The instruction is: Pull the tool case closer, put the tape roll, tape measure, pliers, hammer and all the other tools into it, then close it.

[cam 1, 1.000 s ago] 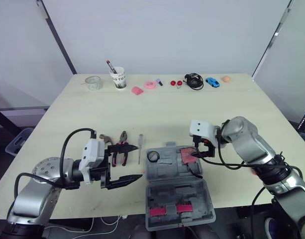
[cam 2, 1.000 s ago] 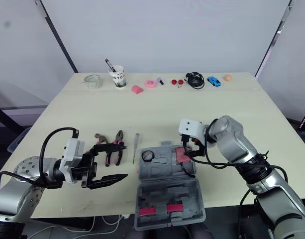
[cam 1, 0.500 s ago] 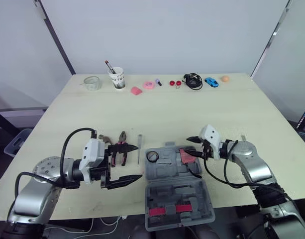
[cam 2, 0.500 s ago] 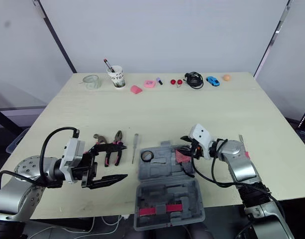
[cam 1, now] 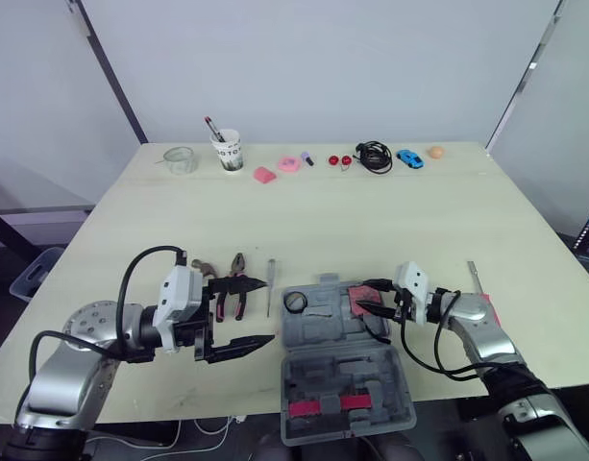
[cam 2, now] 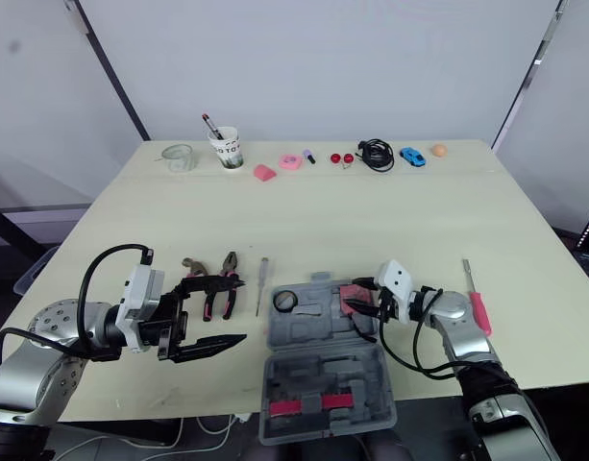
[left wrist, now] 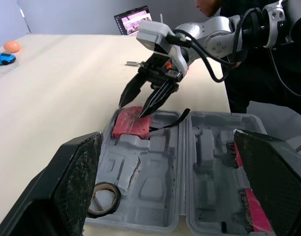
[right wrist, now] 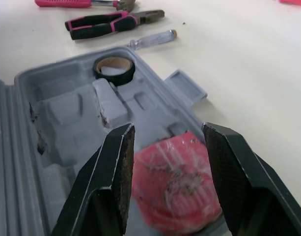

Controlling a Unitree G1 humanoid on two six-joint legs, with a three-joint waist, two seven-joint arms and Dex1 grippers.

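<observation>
Hovering low, right hand partly closed around tape measure in tool case, left hand splayed wide.

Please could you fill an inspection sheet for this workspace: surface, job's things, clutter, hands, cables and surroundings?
Surface: pale table, no spills.
Job's things: tool case open at near edge; tape roll and tape measure inside; pliers, hammer, clear screwdriver on its left; red screwdriver on its right.
Clutter: cup, jar, toy car along far edge.
Hands: left hand open beside pliers; right hand partly closed around tape measure.
Cables: black coil at far edge.
Surroundings: person and laptop beyond table.
</observation>
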